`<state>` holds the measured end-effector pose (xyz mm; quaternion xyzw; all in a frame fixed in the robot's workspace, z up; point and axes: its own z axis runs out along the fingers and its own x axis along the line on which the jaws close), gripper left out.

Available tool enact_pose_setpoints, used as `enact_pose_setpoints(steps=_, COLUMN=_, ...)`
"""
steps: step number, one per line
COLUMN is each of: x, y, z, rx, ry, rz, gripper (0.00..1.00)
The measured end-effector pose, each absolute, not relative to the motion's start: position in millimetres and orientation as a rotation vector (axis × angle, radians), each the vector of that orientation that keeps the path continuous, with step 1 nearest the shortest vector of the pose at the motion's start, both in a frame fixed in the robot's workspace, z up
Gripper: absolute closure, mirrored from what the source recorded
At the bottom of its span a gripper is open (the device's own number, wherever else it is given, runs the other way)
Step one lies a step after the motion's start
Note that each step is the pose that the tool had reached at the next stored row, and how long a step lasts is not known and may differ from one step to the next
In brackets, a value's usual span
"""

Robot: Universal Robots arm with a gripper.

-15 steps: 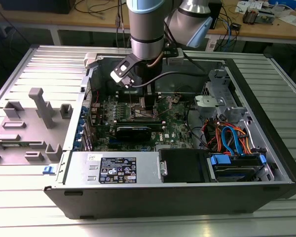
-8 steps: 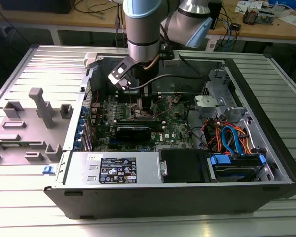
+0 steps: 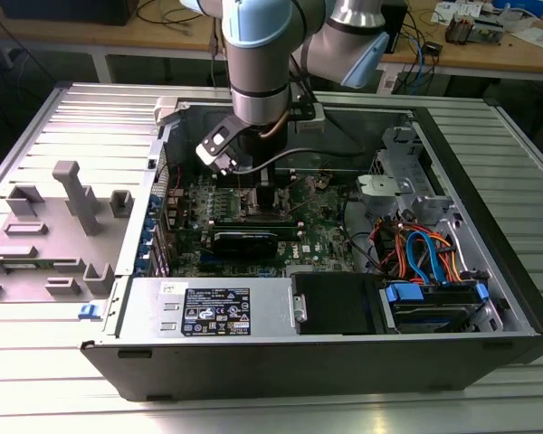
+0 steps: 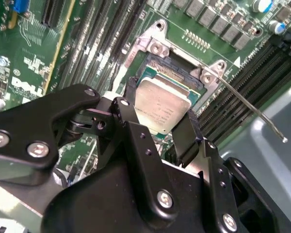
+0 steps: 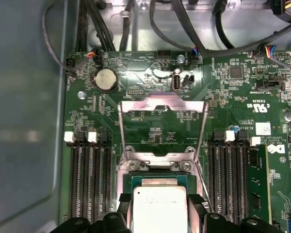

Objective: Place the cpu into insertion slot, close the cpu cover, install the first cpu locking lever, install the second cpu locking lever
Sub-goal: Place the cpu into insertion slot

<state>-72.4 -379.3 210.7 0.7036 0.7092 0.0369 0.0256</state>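
Exterior view: I see the gripper (image 3: 259, 188) at upper centre, down inside the case (image 3: 344, 362). Second wrist view: its fingers (image 4: 131, 94) pinch the cpu (image 4: 162, 104) between them, right over the insertion slot (image 4: 177, 65). First wrist view: the cpu cover (image 5: 162, 103) stands open just beyond the cpu.

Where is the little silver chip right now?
In both wrist views the chip sits between the two black fingers of the gripper, right over the square socket, flanked by long black memory slots.
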Motion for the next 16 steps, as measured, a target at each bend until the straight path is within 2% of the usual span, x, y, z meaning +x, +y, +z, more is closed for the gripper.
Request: enact_pose_setpoints(steps=16, x=-73, y=-379, z=199, rx=2.172, ry=2.19, rz=0.109, gripper=0.46)
